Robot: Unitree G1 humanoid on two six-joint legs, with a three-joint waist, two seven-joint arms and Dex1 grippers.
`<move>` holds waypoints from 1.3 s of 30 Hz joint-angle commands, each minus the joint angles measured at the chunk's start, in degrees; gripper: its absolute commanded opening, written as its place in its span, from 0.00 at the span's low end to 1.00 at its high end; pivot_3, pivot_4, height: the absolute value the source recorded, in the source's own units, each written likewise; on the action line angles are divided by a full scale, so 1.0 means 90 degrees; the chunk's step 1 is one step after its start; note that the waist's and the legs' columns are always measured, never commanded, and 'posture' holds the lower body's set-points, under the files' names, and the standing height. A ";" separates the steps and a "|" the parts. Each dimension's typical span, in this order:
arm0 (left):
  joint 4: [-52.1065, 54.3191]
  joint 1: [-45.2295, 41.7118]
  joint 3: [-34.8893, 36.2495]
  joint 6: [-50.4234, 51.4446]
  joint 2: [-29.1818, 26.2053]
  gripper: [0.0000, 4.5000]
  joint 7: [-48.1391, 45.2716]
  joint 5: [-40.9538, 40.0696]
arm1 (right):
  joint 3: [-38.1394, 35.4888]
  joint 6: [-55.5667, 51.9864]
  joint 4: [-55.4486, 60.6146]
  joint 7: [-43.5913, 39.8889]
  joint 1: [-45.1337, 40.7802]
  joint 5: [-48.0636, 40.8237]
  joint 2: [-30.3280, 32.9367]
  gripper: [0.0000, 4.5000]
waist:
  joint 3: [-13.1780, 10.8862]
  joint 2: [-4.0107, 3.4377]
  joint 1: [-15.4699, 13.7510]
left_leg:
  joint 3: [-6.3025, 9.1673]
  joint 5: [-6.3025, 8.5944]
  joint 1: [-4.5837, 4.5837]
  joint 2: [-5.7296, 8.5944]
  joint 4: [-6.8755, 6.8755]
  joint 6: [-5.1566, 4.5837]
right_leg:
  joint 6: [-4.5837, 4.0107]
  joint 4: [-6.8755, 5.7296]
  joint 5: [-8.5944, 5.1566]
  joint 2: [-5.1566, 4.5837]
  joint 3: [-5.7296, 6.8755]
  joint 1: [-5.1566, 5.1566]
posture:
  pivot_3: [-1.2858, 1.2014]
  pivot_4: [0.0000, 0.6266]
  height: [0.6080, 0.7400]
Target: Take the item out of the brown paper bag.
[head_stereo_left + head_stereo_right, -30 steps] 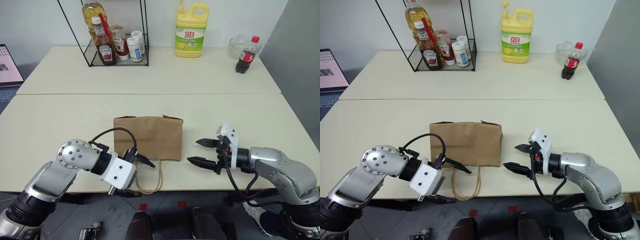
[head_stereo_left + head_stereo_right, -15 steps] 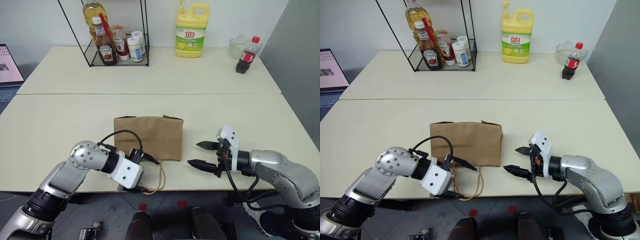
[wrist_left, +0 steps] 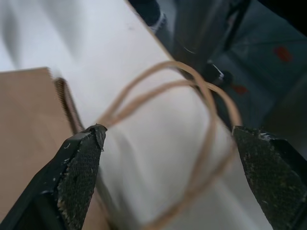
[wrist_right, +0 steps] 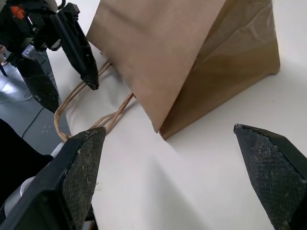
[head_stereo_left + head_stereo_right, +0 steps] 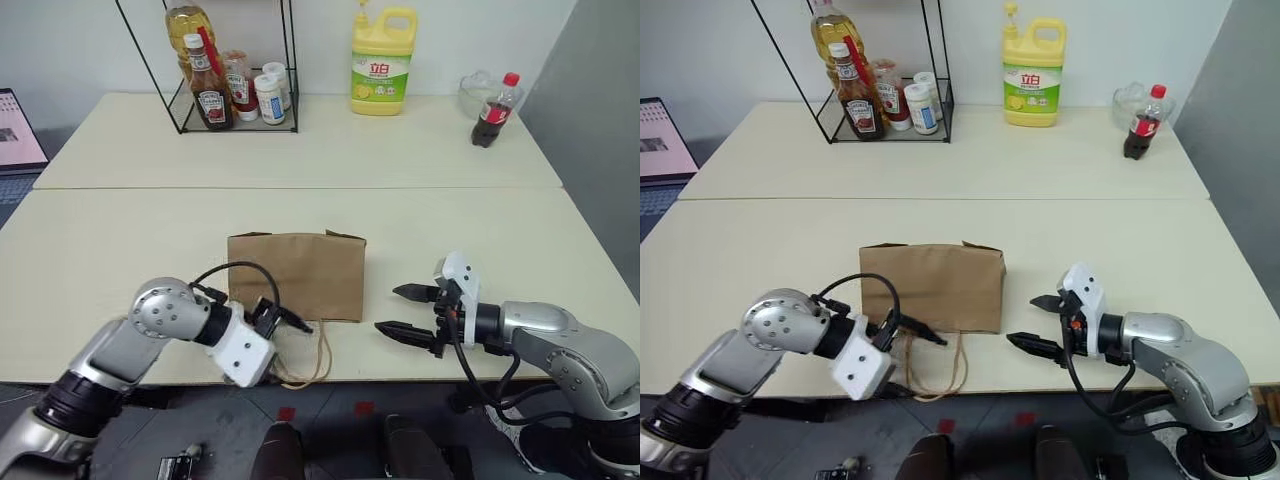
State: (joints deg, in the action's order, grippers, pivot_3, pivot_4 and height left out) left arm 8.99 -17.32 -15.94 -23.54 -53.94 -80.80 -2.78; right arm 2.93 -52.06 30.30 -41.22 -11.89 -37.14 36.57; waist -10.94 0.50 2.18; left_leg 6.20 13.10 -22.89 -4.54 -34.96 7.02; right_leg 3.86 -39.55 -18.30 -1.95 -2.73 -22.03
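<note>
While bag [image 5: 296, 275] lies flat near counter [image 5: 120, 240] front edge, item is unseen, presumably inside. Left hand [image 5: 285, 350], spread wide, straddles cord handles [image 3: 192, 120]; right hand [image 5: 405, 310], spread and empty, waits beside bag. Extraction not begun.

laptop [image 5: 18, 140] cut off, bag [image 5: 296, 275] inside unseen

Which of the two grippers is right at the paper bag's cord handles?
The left gripper, open at the bag's near edge, with the cord handles lying between its fingers. The right gripper is open beside the brown paper bag, clear of it.
</note>
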 commanded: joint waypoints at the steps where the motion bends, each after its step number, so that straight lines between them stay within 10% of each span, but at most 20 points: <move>1: -0.0107 -0.0021 -0.0043 -0.0347 -0.0021 1.00 0.0042 0.0056 | -0.0062 0.0102 0.0084 -0.0052 -0.0072 -0.0048 0.0048 0.99 | 0.0000 0.0000 -0.0024 | 0.0000 0.0000 0.0000 0.0000 0.0000 0.0000 | 0.0000 0.0000 0.0000 0.0000 0.0000 0.0000 | 0.52 0.24 1.00; 17: 0.0244 0.0186 0.0055 0.0504 0.0022 0.01 0.0224 -0.0312 | -0.0003 0.0144 0.0027 -0.0076 -0.0098 -0.0019 0.0052 1.00 | 0.0001 0.0001 -0.0033 | 0.0001 0.0000 0.0001 0.0000 0.0000 0.0000 | 0.0000 -0.0002 0.0000 0.0000 0.0001 0.0001 | 0.52 0.24 1.00; 22: 0.0510 0.0245 0.0074 0.1193 -0.0248 0.15 -0.0161 -0.0753 | 0.0000 0.0161 -0.0016 -0.0095 -0.0123 -0.0005 0.0064 1.00 | 0.0001 0.0001 -0.0031 | 0.0001 0.0000 0.0001 -0.0001 0.0000 0.0000 | 0.0000 -0.0002 0.0000 0.0001 0.0001 0.0001 | 0.52 0.24 1.00; 34: 0.0674 0.0019 0.0084 0.2074 -0.0276 0.99 -0.0202 -0.0852 | 0.0001 0.0188 -0.0104 -0.0100 -0.0148 0.0007 0.0050 1.00 | 0.0001 0.0001 -0.0033 | 0.0001 0.0000 0.0001 -0.0001 0.0000 0.0000 | 0.0000 -0.0001 0.0000 0.0001 0.0001 0.0001 | 0.52 0.24 1.00; 39: 0.0662 -0.0022 0.0035 0.2142 0.0064 0.99 0.0123 -0.0718 | -0.0020 0.0171 -0.0092 -0.0050 -0.0110 -0.0009 0.0021 1.00 | 0.0001 0.0001 -0.0034 | 0.0001 0.0000 0.0001 0.0000 0.0000 0.0000 | 0.0000 -0.0001 0.0000 0.0001 0.0001 0.0001 | 0.52 0.24 1.00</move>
State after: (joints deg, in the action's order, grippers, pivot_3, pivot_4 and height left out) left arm 14.07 -16.82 -16.29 -4.21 -53.77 -80.79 -9.58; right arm 3.41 -51.55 28.50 -41.55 -12.44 -37.06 36.65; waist -10.93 0.51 1.87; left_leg 6.21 13.10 -22.88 -4.55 -34.96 7.02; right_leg 3.86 -39.56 -18.30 -1.94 -2.72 -22.02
